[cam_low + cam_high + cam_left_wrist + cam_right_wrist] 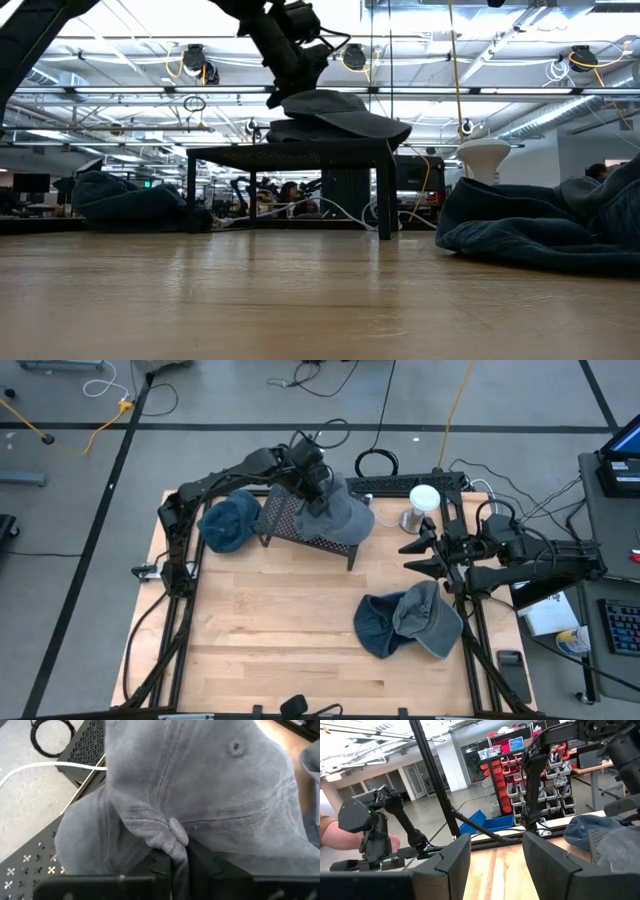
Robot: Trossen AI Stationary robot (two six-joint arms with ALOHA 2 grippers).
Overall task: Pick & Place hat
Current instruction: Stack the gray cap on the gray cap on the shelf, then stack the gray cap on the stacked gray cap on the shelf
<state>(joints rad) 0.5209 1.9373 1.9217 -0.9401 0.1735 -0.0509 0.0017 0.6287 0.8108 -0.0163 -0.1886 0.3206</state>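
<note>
On the left side of the table, a blue hat point(228, 521) is sitting beside the black rack point(300, 520), and the left gripper point(312, 478) is pinching a fold of the grey hat point(345, 510) that is lying on top of the rack. To the right, two more hats point(408, 622) are waiting on the wood, so I think more work is left. Far right, the right gripper point(425, 555) is hanging partly open, holding nothing.
</note>
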